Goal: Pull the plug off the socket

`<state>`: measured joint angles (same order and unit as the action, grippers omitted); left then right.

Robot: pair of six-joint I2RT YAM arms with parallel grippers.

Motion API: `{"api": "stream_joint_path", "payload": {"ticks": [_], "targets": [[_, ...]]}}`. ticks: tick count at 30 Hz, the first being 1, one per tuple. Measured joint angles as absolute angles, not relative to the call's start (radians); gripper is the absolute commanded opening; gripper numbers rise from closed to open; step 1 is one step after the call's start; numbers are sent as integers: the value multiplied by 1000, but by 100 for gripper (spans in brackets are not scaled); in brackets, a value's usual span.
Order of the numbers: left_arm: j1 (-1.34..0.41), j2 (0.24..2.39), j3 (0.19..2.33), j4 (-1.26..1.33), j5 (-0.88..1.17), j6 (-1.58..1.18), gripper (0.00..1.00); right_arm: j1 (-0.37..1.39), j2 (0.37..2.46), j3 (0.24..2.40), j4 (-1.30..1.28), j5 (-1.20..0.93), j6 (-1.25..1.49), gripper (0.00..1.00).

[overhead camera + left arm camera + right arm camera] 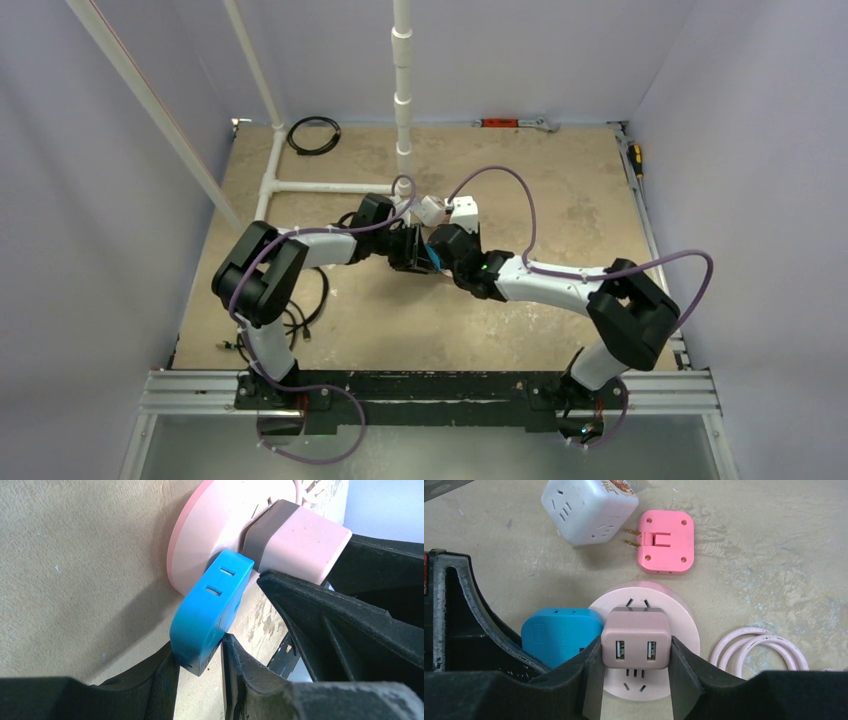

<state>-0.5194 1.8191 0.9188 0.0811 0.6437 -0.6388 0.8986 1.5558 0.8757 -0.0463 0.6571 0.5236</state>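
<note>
The socket [685, 632] lies flat on the table [774, 555] about mid-width and slightly past the middle, where the 2 arms meet. The plug [635, 630], a dusty-pink block with a grey base and 2 USB ports on its outer face, sits pushed into the socket's face. The right gripper [635, 652] is clamped on the plug, 1 finger pressed against each side, with slots of the socket showing just far and near of the block. On the socket's left edge a blue adapter [556, 632] stands touching the disc. The left wrist view shows the left gripper [200, 652] closed on that adapter's lower end, both fingers against it. The socket's pale-pink cord [759, 650] lies in loops just right of the disc. Farther away, apart from the socket, rest a white cube outlet [586, 507] and, to its right, a pink square adapter [665, 541] with 2 brass prongs pointing at the cube. In the top view the socket itself is hidden under the 2 wrists.
</note>
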Motion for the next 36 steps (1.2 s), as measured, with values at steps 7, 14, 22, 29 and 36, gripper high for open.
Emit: {"api": "stream_joint_path", "payload": {"ticks": [7,14,22,29,36], "targets": [[-519,1819,919,77,643,-634,23,915,1575,897,-66,690,523,0],[-519,1819,922,82,640,-635,23,855,1566,897,-64,584,514,0],[-519,1813,928,102,621,-635,23,738,1542,874,-22,387,495,0],[-519,1813,931,112,619,-635,23,693,1541,858,16,305,485,0],[-520,1813,931,115,621,-635,23,695,1509,833,35,321,474,0]]}}
